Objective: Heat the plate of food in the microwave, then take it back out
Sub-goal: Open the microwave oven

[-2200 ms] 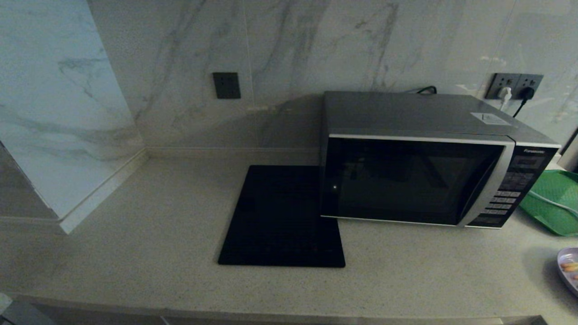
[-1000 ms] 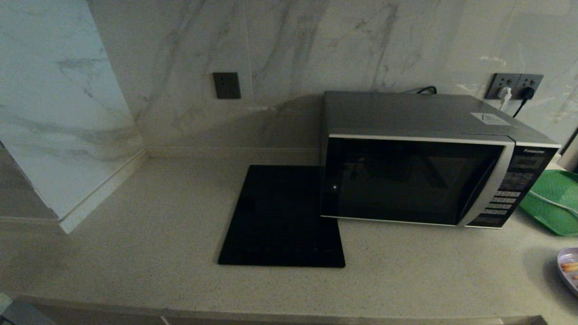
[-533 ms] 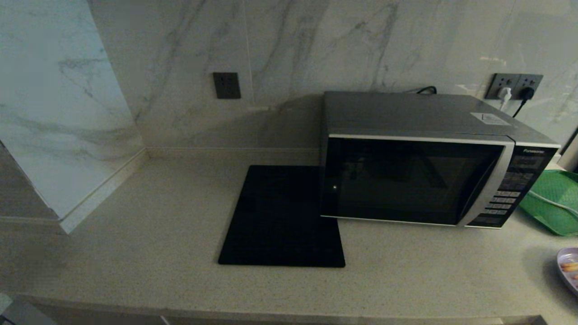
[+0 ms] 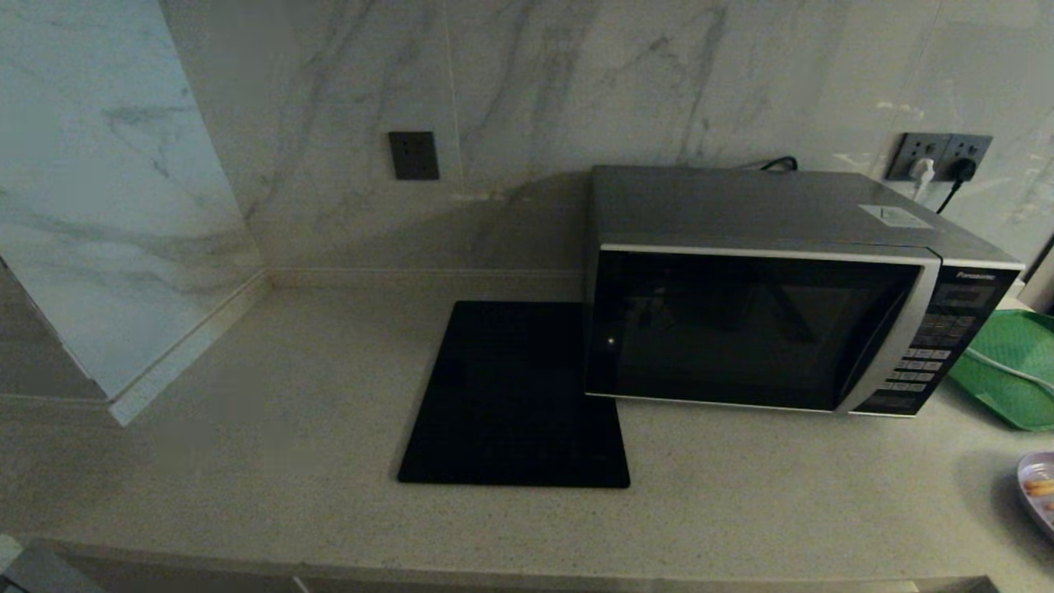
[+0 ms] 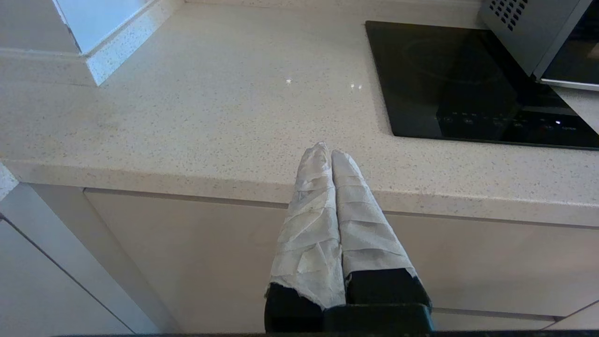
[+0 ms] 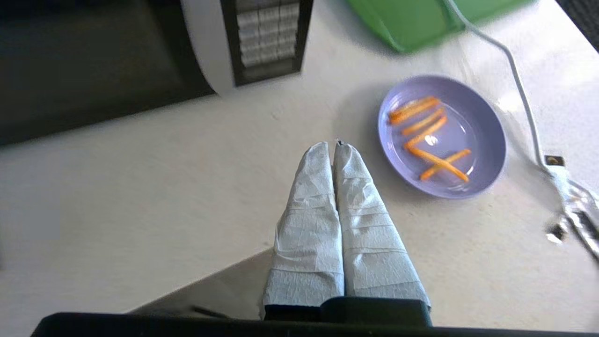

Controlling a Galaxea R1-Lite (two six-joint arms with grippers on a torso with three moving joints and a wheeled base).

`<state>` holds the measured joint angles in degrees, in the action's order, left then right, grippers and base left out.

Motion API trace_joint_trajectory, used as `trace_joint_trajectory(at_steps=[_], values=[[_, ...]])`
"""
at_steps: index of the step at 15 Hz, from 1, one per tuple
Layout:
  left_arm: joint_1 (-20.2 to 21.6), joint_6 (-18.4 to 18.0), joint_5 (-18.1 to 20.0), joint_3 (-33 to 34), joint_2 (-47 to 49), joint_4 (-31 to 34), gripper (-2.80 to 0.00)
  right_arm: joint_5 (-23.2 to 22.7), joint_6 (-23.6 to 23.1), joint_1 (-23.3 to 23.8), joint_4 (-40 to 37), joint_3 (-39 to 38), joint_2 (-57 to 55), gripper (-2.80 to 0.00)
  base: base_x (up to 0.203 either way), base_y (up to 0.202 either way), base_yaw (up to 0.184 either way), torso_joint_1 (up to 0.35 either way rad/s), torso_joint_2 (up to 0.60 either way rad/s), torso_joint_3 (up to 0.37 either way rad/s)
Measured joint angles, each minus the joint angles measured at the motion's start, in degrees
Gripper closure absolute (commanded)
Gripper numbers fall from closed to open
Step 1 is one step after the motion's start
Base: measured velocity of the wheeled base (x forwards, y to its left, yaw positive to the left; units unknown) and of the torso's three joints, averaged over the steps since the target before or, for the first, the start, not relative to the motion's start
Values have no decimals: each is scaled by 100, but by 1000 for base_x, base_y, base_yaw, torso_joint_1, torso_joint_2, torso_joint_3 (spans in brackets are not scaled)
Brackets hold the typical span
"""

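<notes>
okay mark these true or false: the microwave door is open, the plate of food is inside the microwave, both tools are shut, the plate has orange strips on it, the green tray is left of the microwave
1. The microwave door is open. False: it is closed.
2. The plate of food is inside the microwave. False: it sits on the counter, outside.
3. Both tools are shut. True: the left tool and the right tool each have their fingers pressed together.
4. The plate carries orange strips. True.
5. The green tray is left of the microwave. False: it is on the right.
</notes>
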<state>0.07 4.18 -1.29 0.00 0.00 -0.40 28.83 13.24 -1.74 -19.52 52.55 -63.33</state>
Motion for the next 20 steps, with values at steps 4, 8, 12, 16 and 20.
trace_joint_trajectory(at_steps=[4,8,12,16,20], values=[[0,0,0,0,0,-2,0,668,-10,-256,920,-84,-959,-280,0,0,0,0,0,0],[0,0,-2,0,0,-1,0,944,210,-547,1505,-94,-1546,-280,0,0,0,0,0,0],[0,2,0,0,0,-1,0,1248,1045,-866,1823,-84,-2028,-280,0,0,0,0,0,0],[0,0,2,0,0,-1,0,1618,1788,-1210,1952,-32,-2556,-280,0,0,0,0,0,0],[0,0,0,0,0,-1,0,2389,1840,-1245,2406,100,-2978,-280,0,0,0,0,0,0]])
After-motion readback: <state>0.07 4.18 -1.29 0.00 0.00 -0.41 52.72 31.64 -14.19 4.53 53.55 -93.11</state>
